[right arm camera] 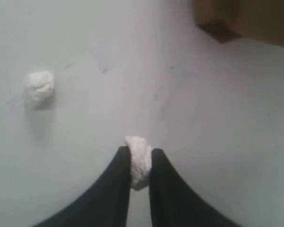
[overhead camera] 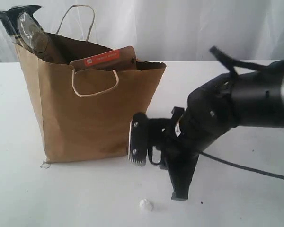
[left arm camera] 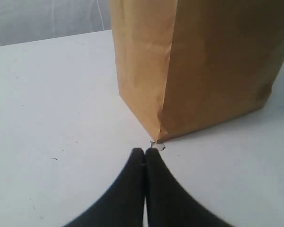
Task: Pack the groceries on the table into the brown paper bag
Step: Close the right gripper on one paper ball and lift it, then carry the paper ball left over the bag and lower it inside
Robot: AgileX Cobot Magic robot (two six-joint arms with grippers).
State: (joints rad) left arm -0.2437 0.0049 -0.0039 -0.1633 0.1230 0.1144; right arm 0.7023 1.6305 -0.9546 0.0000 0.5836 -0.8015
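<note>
The brown paper bag (overhead camera: 90,109) stands upright on the white table (overhead camera: 246,198). A brown orange-labelled pouch (overhead camera: 106,59) and the dark top of a long spaghetti packet (overhead camera: 31,30) stick out of its mouth; anything deeper inside is hidden. To the right of the bag, my right gripper (overhead camera: 180,191) points down at the tabletop. In the right wrist view this gripper (right arm camera: 140,153) is shut on a small white lump (right arm camera: 138,165). My left gripper (left arm camera: 145,152) is shut with nothing in it, held well above the table.
A second white lump (overhead camera: 146,205) (right arm camera: 39,87) lies on the table near the front edge, just left of the right gripper. A scrap of tape (left arm camera: 158,145) sticks out at the bag's bottom corner. A black cable (overhead camera: 241,166) trails from the right arm across the table.
</note>
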